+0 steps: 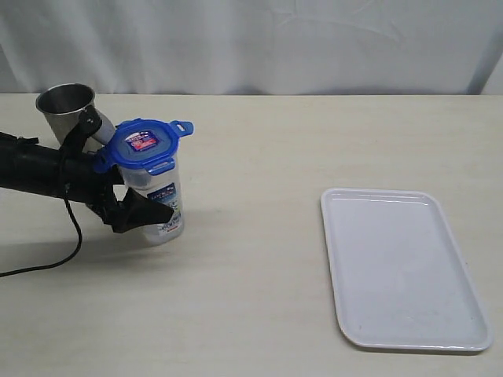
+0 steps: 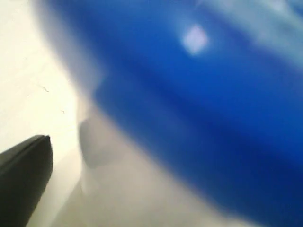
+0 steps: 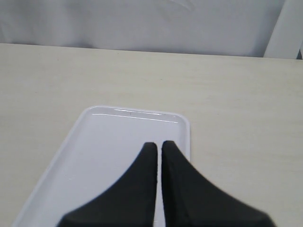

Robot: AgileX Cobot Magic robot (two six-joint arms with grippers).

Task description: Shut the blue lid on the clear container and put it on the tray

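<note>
beige worktop, white curtain behind it. progress check: the blue lid already sits on the clear container, which stands toward the worktop's left edge, just in front of a steel cup. one tab at the lid's far right flares out, so my guess is it's seated but not snapped all round. the left tool is spread wide, straddling the container's lower half; can't tell if the pads actually press it. its wrist view is only a blue blur. the right tool is pressed together, holding nothing, above the tray, which lies bare near the worktop's near right corner, well apart from the container. so what's left is carrying it over.
</note>
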